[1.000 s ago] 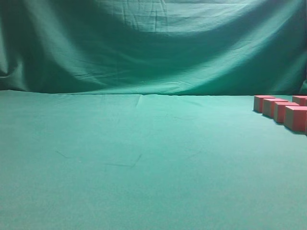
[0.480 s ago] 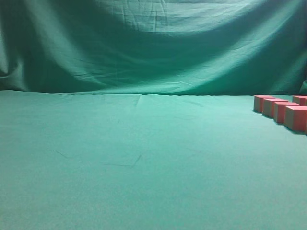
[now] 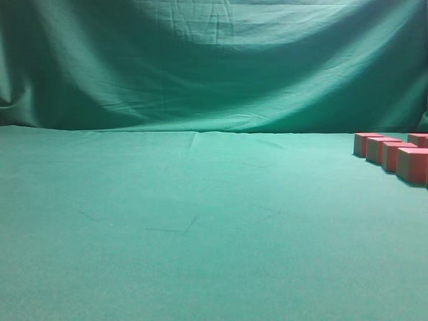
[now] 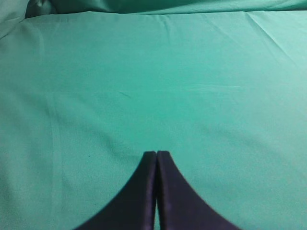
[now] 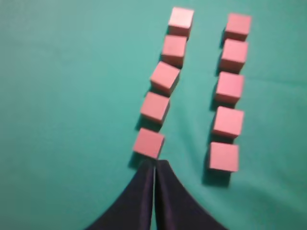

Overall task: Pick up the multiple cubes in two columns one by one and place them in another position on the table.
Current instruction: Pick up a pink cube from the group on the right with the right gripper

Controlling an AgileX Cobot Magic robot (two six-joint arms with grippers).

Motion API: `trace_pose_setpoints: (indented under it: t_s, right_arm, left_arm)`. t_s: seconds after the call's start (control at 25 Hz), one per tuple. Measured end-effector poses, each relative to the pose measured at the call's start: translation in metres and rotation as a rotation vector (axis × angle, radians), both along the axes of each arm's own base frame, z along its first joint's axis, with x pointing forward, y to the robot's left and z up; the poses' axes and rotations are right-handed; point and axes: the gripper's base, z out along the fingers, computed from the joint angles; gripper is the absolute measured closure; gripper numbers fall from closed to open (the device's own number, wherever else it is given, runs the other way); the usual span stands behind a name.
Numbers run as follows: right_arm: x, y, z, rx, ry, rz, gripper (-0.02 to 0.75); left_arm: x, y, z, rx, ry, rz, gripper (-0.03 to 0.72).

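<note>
In the right wrist view, several pink cubes lie on the green table point(image 5: 72, 120) in two columns running away from me. The left column's nearest cube point(image 5: 148, 143) sits just beyond the tips of my right gripper point(image 5: 154, 163), which is shut and holds nothing. The right column's nearest cube point(image 5: 223, 156) lies to the gripper's right. My left gripper point(image 4: 156, 153) is shut and empty over bare green cloth point(image 4: 153, 86). In the exterior view a row of cubes point(image 3: 412, 164) shows at the far right edge; neither arm appears there.
The green backdrop point(image 3: 214, 67) hangs behind the table point(image 3: 200, 221). The third cube point(image 5: 164, 77) of the left column is turned slightly askew. Wrinkled green cloth spreads to the left of the cubes.
</note>
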Motion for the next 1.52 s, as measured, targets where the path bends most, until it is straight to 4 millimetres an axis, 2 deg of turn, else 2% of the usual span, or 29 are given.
trace_pose_setpoints:
  t_s: [0.24, 0.56, 0.76, 0.88, 0.96, 1.48, 1.52]
  right_arm:
    - [0.022, 0.024, -0.035, -0.151, 0.17, -0.042, 0.738]
    - [0.056, 0.035, -0.065, -0.198, 0.24, -0.086, 0.738]
    - [0.068, 0.04, -0.085, -0.199, 0.265, -0.088, 0.442]
    - [0.073, 0.042, -0.092, -0.164, 0.279, -0.166, 0.241]
    - [0.076, 0.043, -0.098, -0.149, 0.294, -0.208, 0.175]
    - [0.09, 0.048, -0.131, -0.137, 0.33, -0.245, 0.186]
    - [0.091, 0.049, -0.134, -0.138, 0.335, -0.247, 0.241]
  left_arm:
    - [0.0, 0.0, 0.0, 0.0, 0.0, 0.0, 0.688]
    - [0.0, 0.0, 0.0, 0.0, 0.0, 0.0, 0.688]
    - [0.0, 0.0, 0.0, 0.0, 0.0, 0.0, 0.688]
    - [0.0, 0.0, 0.0, 0.0, 0.0, 0.0, 0.688]
    - [0.0, 0.0, 0.0, 0.0, 0.0, 0.0, 0.688]
    - [0.0, 0.0, 0.0, 0.0, 0.0, 0.0, 0.688]
    - [0.0, 0.0, 0.0, 0.0, 0.0, 0.0, 0.688]
